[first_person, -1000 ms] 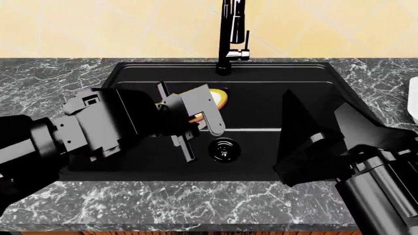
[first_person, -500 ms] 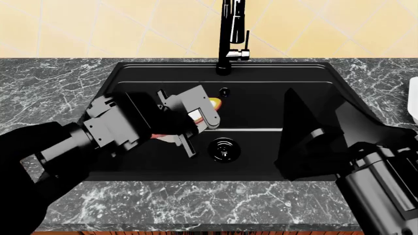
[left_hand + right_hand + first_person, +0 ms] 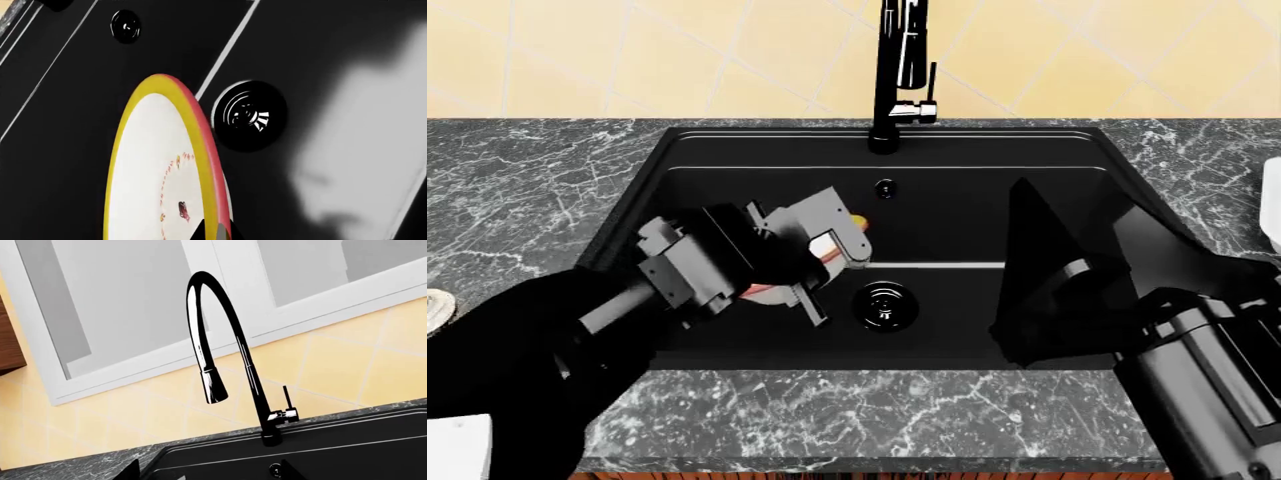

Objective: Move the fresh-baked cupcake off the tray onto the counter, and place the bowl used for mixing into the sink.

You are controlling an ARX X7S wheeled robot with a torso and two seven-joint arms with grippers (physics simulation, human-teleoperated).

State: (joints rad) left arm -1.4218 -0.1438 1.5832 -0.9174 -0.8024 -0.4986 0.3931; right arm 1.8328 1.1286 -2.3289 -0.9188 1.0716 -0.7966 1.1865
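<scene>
Dark marble table surrounds our smooth black sink. Inside it, our left gripper jaws are clamped on the round yellow-rimmed bowl. Right jaws: empty.

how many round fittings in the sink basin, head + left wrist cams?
2. The large drain sits on the sink floor, just right of the left end effector holding the bowl. The small overflow hole is on the back wall, below the faucet. The arms may hide others.
</scene>
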